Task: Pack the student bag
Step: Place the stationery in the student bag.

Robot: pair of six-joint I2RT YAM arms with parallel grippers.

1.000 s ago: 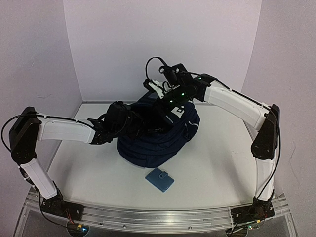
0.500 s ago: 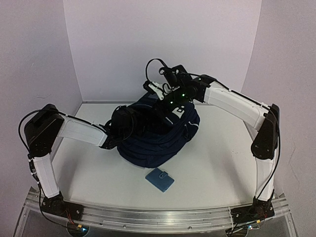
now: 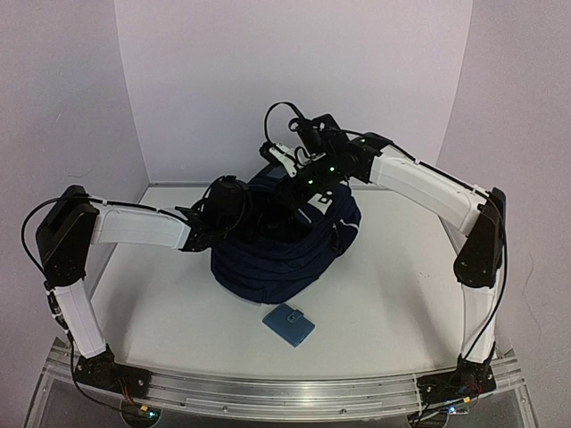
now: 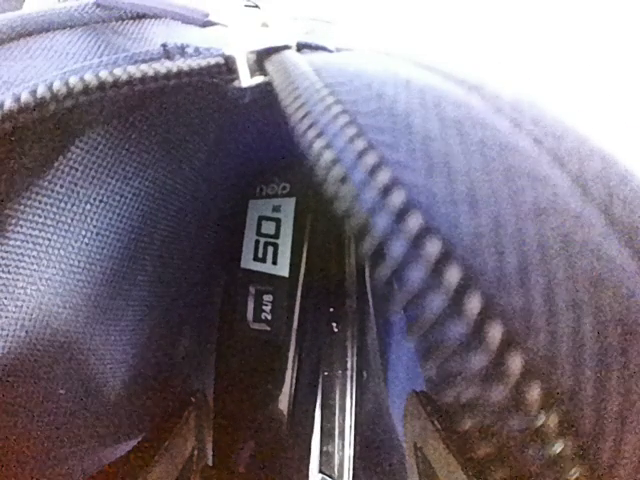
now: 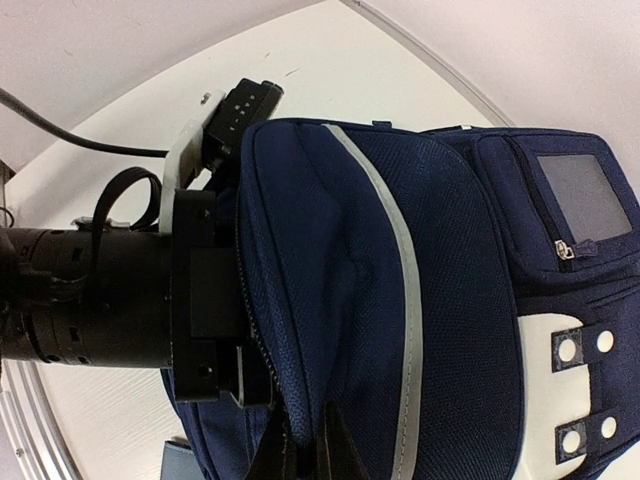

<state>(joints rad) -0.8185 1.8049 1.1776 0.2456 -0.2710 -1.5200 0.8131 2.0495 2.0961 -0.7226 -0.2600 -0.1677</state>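
Observation:
The student bag (image 3: 285, 254) is a dark navy backpack lying mid-table with its zipper open. My right gripper (image 5: 305, 452) is shut on the edge of the bag's top flap (image 5: 330, 280) and holds it up; from above it sits at the bag's far side (image 3: 290, 178). My left gripper (image 4: 305, 450) reaches inside the bag's opening (image 4: 100, 230), and its fingers (image 4: 185, 440) flank a black flat item with a white "50" label (image 4: 268, 240). From above, the left fingers are hidden in the bag and only the wrist (image 3: 227, 201) shows.
A small light-blue snap wallet (image 3: 289, 325) lies on the table in front of the bag, and its corner shows in the right wrist view (image 5: 185, 462). White walls enclose the table on the left, back and right.
My left arm has pushed further into the bag's opening. The right gripper has stayed on the flap. The wallet has not moved.

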